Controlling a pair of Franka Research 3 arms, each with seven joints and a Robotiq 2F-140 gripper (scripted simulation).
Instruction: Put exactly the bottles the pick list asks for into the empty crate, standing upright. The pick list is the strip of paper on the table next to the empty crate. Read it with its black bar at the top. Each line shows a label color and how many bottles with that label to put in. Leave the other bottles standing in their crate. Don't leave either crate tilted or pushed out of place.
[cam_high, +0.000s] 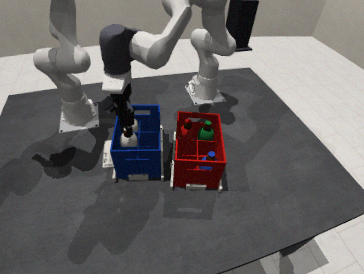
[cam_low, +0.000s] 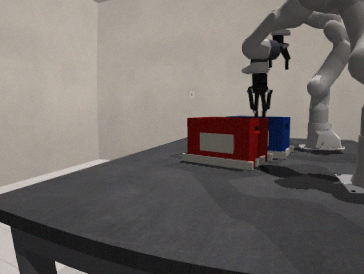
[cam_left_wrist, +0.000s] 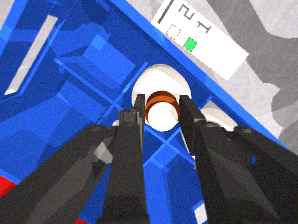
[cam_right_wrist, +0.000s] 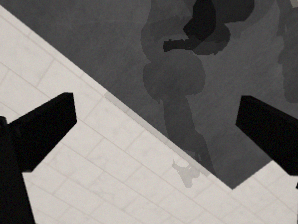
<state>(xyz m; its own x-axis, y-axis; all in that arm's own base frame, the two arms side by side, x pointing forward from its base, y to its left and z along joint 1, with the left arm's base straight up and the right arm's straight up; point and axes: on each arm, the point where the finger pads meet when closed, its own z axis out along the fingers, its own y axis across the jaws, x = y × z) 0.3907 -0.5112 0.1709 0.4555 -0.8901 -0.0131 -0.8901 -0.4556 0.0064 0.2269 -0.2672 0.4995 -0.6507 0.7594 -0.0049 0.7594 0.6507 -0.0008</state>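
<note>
white bottles (cam_high: 129, 141) (cam_left_wrist: 161, 80), seemingly two, in the blue crate (cam_high: 136, 166) (cam_low: 281, 134) (cam_left_wrist: 136, 24); left claw (cam_high: 128, 131) (cam_low: 260, 115) (cam_left_wrist: 162, 106) grips one, right claw (cam_low: 279, 67) (cam_right_wrist: 156, 109) open.

The robot has 2 arms, smooth and whitish-grey, with rounded, bulging joints. The left arm (cam_high: 159, 49) (cam_low: 260, 42) has a dark slate, barrel-shaped section near its wrist, then a pale flange. Its left gripper (cam_high: 129, 131) (cam_low: 260, 116) (cam_left_wrist: 161, 107) is black, with angular linked fingers. The right gripper (cam_right_wrist: 157, 109) shows 2 black, wedge-like fingertips. The bases stand on pale squarish plates (cam_high: 92, 123) with small dark holes.

Top looks down from above; exterior sits low, sidelong; both share the crates (cam_high: 136, 164) (cam_low: 279, 134).
</note>
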